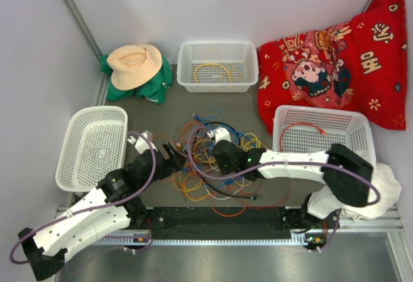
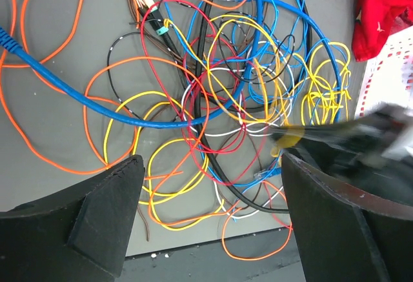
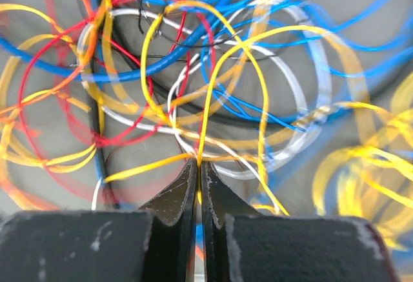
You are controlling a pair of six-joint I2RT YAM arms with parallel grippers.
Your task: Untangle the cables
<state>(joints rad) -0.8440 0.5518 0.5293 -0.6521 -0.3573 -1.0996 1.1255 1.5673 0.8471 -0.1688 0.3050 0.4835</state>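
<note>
The cables lie as a tangled heap of yellow, orange, blue, red, white and black cords in the middle of the table, between my two arms. In the left wrist view the heap spreads above my left gripper, which is open and empty, hovering over the heap's near edge. My right gripper is over the heap's centre. In the right wrist view it is shut on a thin yellow cable that loops up from the fingertips. My right gripper also shows blurred at the right of the left wrist view.
A white basket stands at the left. Another at the back holds a yellow cable. A third at the right holds a red-orange cable. A hat on green cloth and a red cushion lie at the back.
</note>
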